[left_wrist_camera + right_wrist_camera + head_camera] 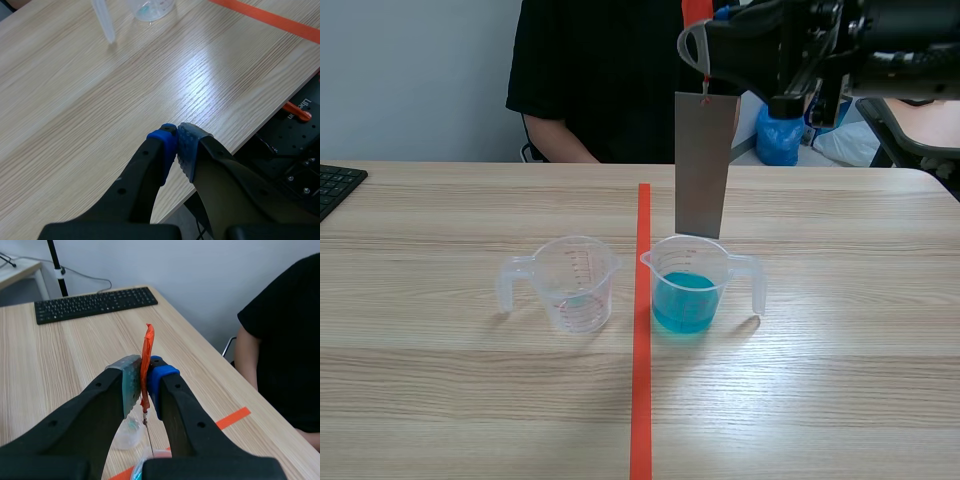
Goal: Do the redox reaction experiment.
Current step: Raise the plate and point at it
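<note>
Table (840, 380): a pale wooden top is lying under both grippers and carrying the two cups.
Person (600, 70): someone in a black shirt is sitting across the table, beyond the raised right gripper.
Right gripper (144, 375): it is hanging high over the table, its pads clamping an orange tab from both sides.
Left gripper (177, 137): it is hovering low over the near table edge, fingers pressed together with nothing between them.
Keyboard (95, 303): it is lying well ahead of the right gripper, near the table's far side.
Metal strip (703, 165): a grey flat strip is dangling upright from the tab, straight below the right gripper; its lower edge is sitting level with the far rim of the blue cup, and I cannot tell whether they are touching.
Blue cup (688, 285): a clear measuring cup part filled with blue liquid is standing directly beneath the right gripper.
Empty cup (575, 283): a clear cup is standing beside the blue one, well ahead of the left gripper.
Orange tab (148, 347): it is sticking up between the right gripper's pads.
</note>
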`<state>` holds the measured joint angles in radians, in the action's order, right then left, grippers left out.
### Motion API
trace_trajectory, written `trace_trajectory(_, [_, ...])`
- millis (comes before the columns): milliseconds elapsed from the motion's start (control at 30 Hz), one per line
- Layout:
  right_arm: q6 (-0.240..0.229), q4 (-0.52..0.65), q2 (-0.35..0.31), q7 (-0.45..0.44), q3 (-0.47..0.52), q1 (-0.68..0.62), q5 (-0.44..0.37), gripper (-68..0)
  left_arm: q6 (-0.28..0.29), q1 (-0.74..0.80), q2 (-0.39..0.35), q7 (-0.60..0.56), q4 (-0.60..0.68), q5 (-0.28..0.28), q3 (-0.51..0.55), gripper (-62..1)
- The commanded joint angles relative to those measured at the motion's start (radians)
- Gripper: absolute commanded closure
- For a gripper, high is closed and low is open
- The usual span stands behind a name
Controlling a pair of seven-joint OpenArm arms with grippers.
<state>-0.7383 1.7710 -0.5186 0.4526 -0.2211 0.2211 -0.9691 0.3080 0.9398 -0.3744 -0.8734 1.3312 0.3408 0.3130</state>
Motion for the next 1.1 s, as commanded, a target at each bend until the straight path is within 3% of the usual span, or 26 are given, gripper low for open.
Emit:
trace_trajectory(0, [-0.007, 0.019, -0.01, 0.001, 0.023, 0.027, -0.031, -1.7, 0.001, 0.027, -0.009, -0.028, 0.013, -0.008, 0.007, -3.9])
trace_trajectory(333, [-0.007, 0.029, -0.01, 0.029, 0.051, 0.027, -0.057, -1.7, 0.0, 0.032, -0.04, -0.026, 0.013, -0.015, 0.007, -3.8])
trace_trajectory(500, [-0.007, 0.029, -0.009, 0.032, 0.051, 0.024, -0.056, -1.7, 0.01, 0.01, -0.135, -0.02, 0.012, -0.155, 0.007, -3.8])
trace_trajectory(667, [-0.007, 0.029, -0.007, 0.032, 0.051, 0.022, -0.056, -1.7, 0.173, -0.096, -0.243, 0.026, 0.01, -0.253, 0.003, -3.8])
trace_trajectory(800, [-0.007, 0.029, -0.007, 0.032, 0.051, 0.022, -0.056, -1.7, 0.293, -0.212, -0.315, 0.084, 0.01, -0.367, -0.02, -3.8])
trace_trajectory(933, [-0.007, 0.029, -0.007, 0.032, 0.051, 0.022, -0.056, -1.7, 0.344, -0.345, -0.361, 0.168, 0.01, -0.478, -0.089, -3.8])
trace_trajectory(1067, [-0.007, 0.029, -0.007, 0.032, 0.051, 0.022, -0.056, -1.7, 0.35, -0.492, -0.372, 0.276, 0.008, -0.512, -0.211, -3.8])
